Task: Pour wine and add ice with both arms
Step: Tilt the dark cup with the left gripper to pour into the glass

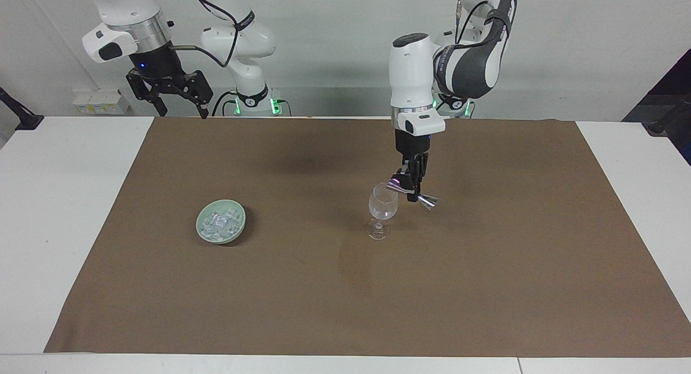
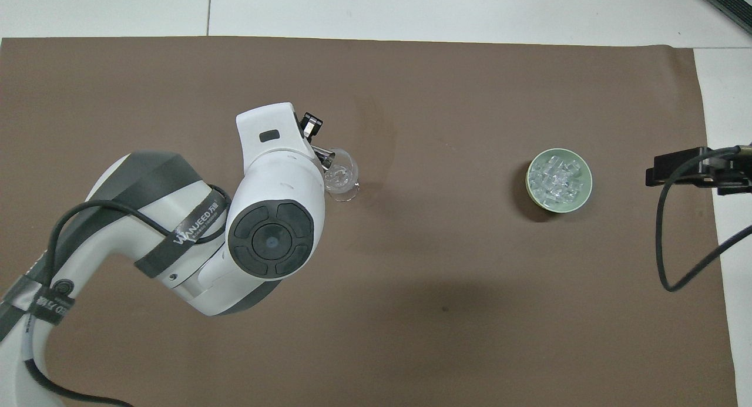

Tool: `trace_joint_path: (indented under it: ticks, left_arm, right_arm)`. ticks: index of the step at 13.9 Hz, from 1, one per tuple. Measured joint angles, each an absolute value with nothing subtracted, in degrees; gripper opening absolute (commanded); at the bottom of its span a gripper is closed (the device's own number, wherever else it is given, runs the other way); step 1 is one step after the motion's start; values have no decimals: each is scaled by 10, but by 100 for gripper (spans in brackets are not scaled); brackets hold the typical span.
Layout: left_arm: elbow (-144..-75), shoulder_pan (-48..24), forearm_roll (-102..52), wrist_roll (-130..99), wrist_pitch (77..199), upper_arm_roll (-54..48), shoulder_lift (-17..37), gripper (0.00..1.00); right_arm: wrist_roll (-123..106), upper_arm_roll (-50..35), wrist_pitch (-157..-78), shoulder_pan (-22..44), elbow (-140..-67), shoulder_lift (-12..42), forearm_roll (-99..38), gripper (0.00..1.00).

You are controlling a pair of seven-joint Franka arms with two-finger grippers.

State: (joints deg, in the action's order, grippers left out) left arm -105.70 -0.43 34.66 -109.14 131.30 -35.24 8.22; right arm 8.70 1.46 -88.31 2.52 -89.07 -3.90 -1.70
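Observation:
A clear wine glass stands upright on the brown mat; it also shows in the overhead view. My left gripper is shut on a silver jigger, tilted with one end at the glass's rim. In the overhead view the jigger's mouth sits at the rim and my left arm hides most of it. Ice cubes fill a pale green bowl toward the right arm's end; in the overhead view the ice lies in the bowl. My right gripper waits open, high over the right arm's end of the mat.
The brown mat covers most of the white table. A black cable hangs by my right gripper over the mat's edge at the right arm's end.

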Motion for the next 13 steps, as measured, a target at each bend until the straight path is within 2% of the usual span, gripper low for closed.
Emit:
trace_joint_path:
  ticks: [13]
  left_arm:
    - [-1039,-4,404,-1087,1305,-360,83,0]
  right_arm:
    - [87,15,-883,25,-891,-39,-17,100]
